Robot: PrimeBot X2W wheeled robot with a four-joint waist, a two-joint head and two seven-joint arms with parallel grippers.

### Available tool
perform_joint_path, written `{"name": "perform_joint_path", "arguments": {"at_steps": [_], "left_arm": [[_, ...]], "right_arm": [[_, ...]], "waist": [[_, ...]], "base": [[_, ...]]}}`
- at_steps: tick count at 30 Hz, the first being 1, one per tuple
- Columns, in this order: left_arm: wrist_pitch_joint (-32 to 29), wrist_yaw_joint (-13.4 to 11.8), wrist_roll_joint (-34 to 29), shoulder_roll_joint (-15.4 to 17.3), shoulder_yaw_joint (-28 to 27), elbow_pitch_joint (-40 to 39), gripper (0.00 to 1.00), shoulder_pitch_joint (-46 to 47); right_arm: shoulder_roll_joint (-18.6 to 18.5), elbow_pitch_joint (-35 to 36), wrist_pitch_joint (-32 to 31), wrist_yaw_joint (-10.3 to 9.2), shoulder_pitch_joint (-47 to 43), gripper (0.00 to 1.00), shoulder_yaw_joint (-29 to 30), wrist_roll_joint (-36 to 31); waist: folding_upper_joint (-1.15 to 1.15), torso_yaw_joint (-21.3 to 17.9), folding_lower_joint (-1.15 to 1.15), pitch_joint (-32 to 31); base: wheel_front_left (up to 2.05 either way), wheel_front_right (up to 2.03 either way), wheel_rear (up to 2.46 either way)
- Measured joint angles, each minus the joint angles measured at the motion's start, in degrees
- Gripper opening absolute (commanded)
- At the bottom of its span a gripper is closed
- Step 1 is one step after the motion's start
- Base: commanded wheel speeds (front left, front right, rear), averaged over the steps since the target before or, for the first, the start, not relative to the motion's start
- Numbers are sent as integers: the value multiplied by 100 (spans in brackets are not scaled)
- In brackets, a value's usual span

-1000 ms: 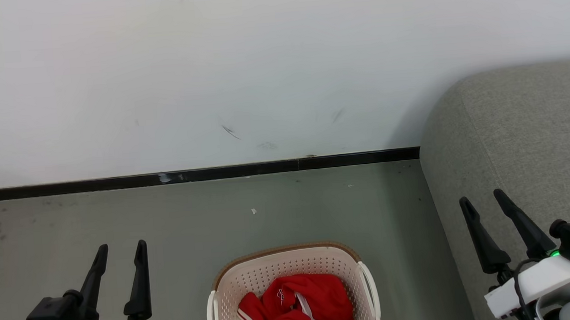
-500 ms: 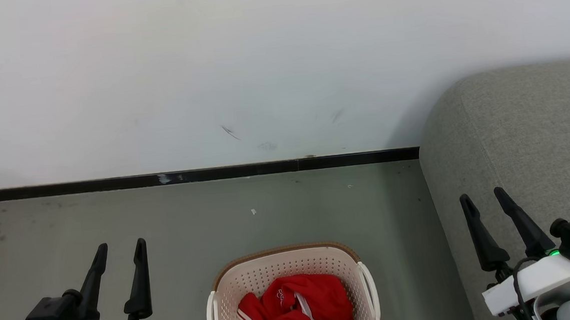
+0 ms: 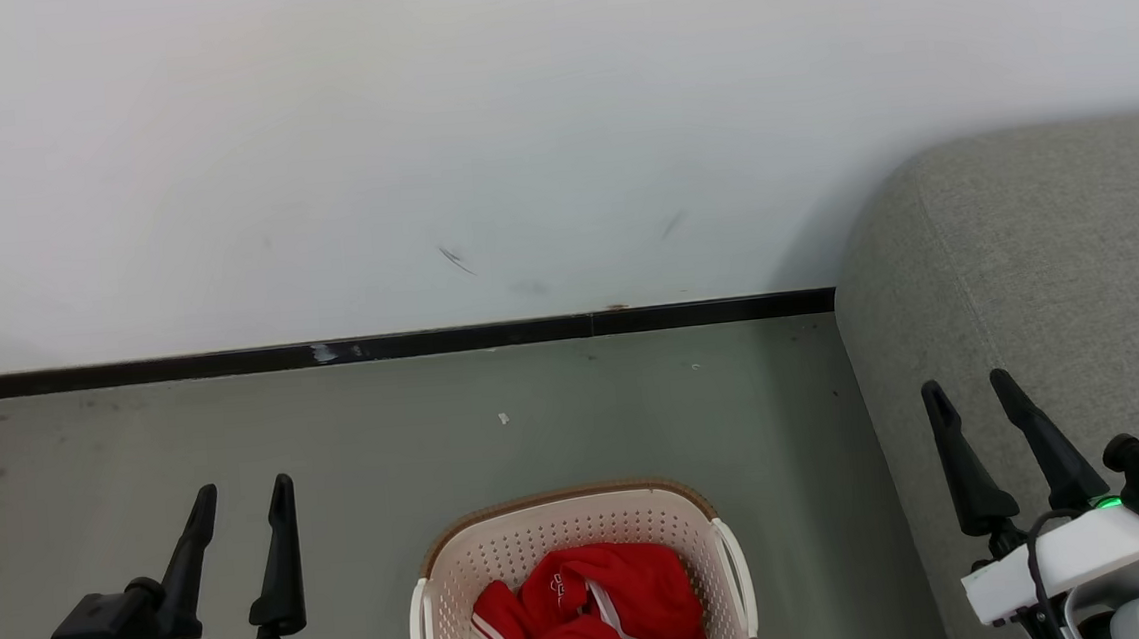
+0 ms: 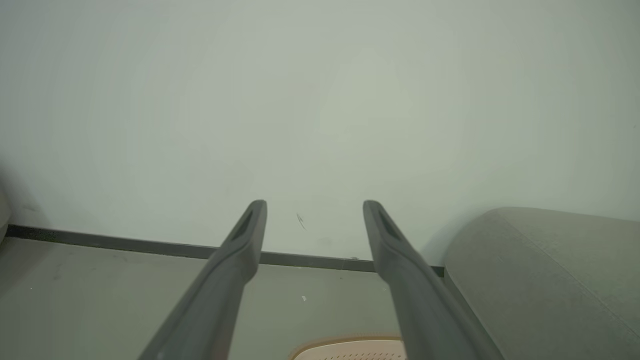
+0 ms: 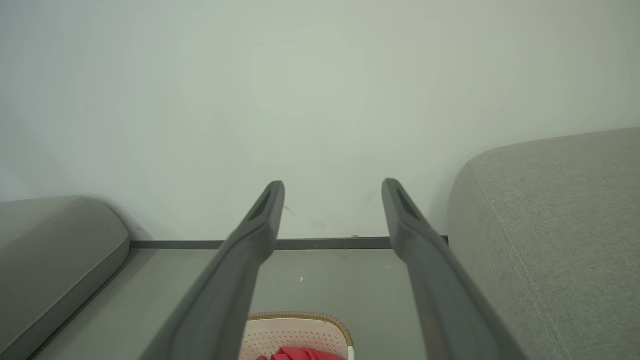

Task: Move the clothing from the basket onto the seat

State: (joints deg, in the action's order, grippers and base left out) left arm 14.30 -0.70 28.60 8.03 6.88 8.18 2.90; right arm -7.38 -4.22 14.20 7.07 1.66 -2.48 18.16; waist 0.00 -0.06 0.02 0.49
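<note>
the two soft bright red cloth garments with white stripes (image 3: 590, 614) are lying bunched up inside the cream-white plastic laundry basket with little holes and a brown rim (image 3: 545, 537). the basket is sitting on the grey-green floor (image 3: 387, 432), low in the middle of the head view. the big grey cloth sofa seat with rounded corners (image 3: 1046, 256) is standing on the robot's right, near the basket but apart from it.

the left jaws are hanging above the floor, left of the basket. they are spread wide and gripping nothing. their long dark fingers (image 3: 280, 550) are pointing toward the white wall (image 3: 515, 113). the right jaws are hanging by the seat's edge, also spread wide and gripping nothing. a black strip (image 3: 381, 348) is running along the bottom of the wall.
</note>
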Motion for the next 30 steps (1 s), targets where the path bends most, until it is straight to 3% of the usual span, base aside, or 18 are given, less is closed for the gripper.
{"name": "perform_joint_path", "arguments": {"at_steps": [30], "left_arm": [[0, 244, -67, 93, 113, 218, 100, 297]], "right_arm": [[109, 185, 1, 0, 62, 100, 157, -10]], "waist": [[0, -244, -1, 693]], "base": [[0, 0, 0]]}}
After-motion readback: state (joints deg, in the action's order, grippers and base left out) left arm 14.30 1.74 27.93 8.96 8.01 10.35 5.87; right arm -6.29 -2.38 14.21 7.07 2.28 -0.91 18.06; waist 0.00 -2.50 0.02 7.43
